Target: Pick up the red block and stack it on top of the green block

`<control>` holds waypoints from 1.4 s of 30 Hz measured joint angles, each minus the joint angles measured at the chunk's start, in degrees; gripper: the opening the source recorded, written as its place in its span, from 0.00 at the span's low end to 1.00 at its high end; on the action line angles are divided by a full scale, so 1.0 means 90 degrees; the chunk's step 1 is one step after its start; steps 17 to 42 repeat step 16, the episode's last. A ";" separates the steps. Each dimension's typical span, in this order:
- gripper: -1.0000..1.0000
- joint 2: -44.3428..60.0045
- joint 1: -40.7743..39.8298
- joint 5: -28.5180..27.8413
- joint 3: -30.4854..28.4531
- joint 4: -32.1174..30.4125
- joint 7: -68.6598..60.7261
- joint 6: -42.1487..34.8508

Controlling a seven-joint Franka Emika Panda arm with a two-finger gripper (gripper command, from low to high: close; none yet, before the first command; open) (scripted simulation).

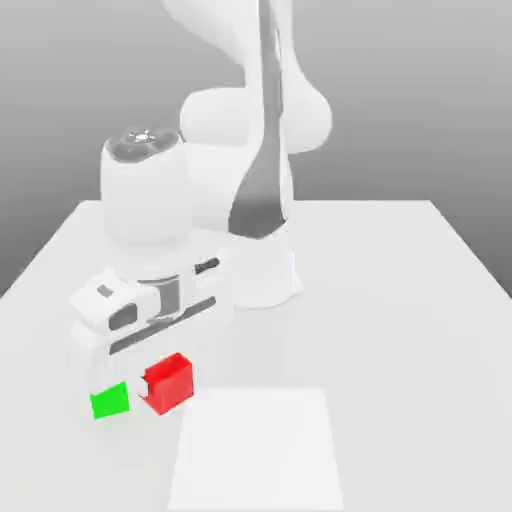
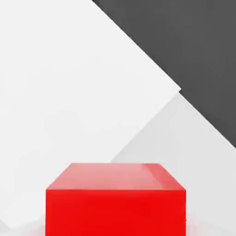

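Exterior view gives me the big picture first: the white Franka arm bends down over the flat white table [image 1: 400, 260], its hand low near the front corner on the exterior view's left. A paler square patch [image 1: 258, 450] lies on the tabletop just in front of the blocks' area, toward the exterior view's right.

Under the hand sits the small bright red cube with plain matte faces [image 1: 168, 382], and just beside it, toward the exterior view's left, the small bright green matte cube [image 1: 110, 400]. I read a narrow gap between them, so apart rather than touching, though it is close. Only the green one appears to rest on the table, the red one held up between the fingers and turned slightly relative to the green.

From the hand view the red cube [image 2: 115, 200] looms near, top face and one side face showing, squarely below the camera.

As for the two-finger gripper [image 1: 150, 345], it appears clenched on the red cube.

My judgement on handling: the red cube looks rigid, light and not fragile. Its flat parallel sides are where I would take hold, at mid-height. With the green cube so near, I would choose the pair of faces that keeps a finger out of that gap.
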 joint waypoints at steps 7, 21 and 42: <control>0.00 -0.0147 -0.0498 0.0084 -0.0450 -0.0390 -0.0052 0.0236; 1.00 0.0964 -0.0608 0.1383 -0.0067 -0.0358 -0.0977 0.1210; 1.00 0.0964 -0.0608 0.1383 -0.0067 -0.0358 -0.0977 0.1210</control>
